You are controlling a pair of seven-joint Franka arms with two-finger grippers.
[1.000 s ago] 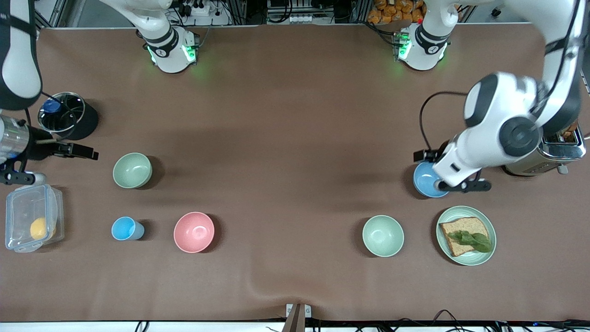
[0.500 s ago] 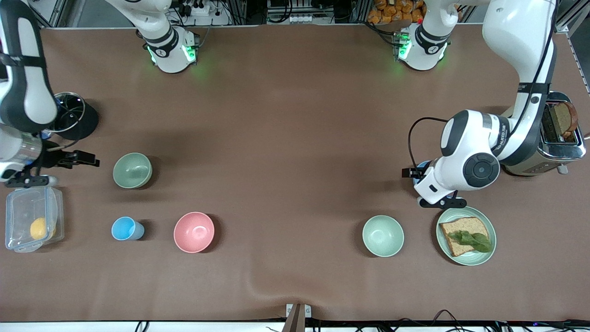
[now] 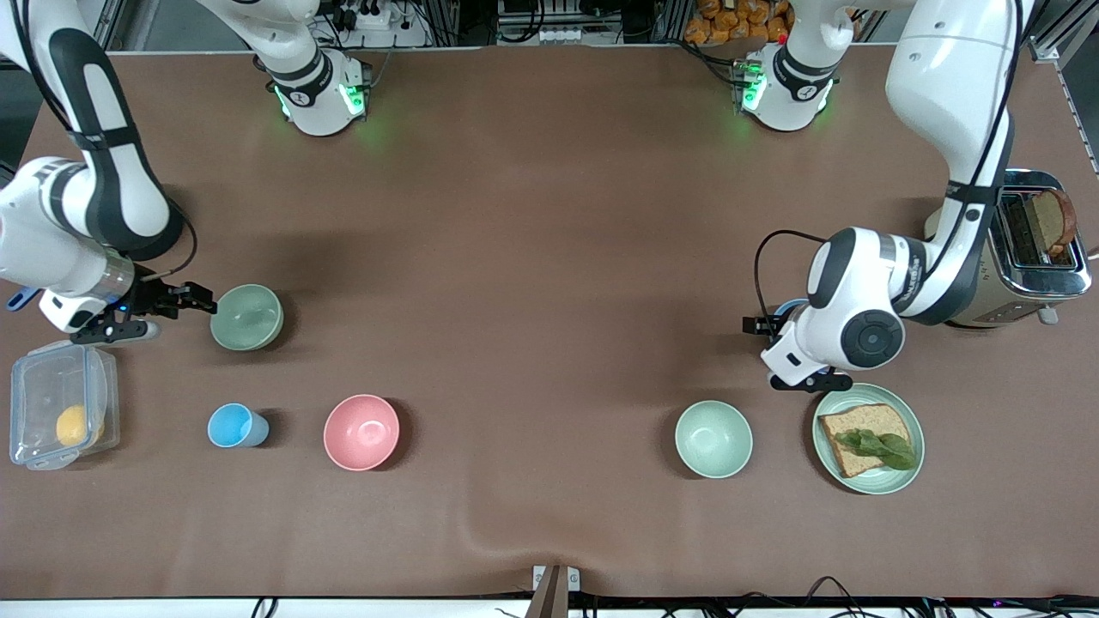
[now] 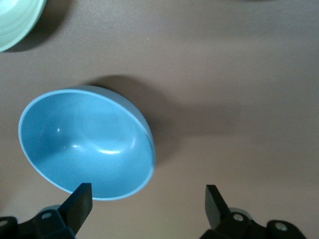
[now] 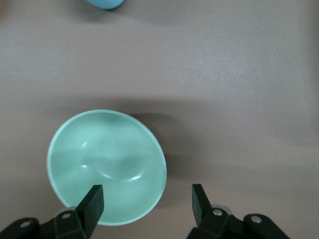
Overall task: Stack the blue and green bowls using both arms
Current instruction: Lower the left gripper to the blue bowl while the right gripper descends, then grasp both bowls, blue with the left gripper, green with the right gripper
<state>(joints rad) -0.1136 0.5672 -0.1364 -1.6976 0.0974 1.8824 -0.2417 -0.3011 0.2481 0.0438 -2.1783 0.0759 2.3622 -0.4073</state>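
The blue bowl [image 4: 87, 142] sits upright on the table at the left arm's end; in the front view the left hand covers nearly all of it. My left gripper [image 4: 147, 201] [image 3: 781, 354] hangs open over the bowl's rim, one finger above the inside and the other over bare table. The green bowl [image 3: 247, 317] [image 5: 107, 164] stands upright at the right arm's end. My right gripper [image 3: 185, 305] [image 5: 146, 203] is open above its rim, one finger over the inside and one outside. Neither gripper holds anything.
A paler mint bowl [image 3: 713, 439] and a plate with bread [image 3: 893, 472] lie nearer the front camera than the blue bowl. A pink bowl [image 3: 361, 432], a light-blue cup [image 3: 236, 426] and a clear box [image 3: 60, 416] sit near the green bowl. A toaster [image 3: 1039, 249] stands by the left arm.
The right arm has swung in from the table's end, bringing its gripper to the green bowl's rim. The left hand has shifted over the blue bowl, covering more of it.
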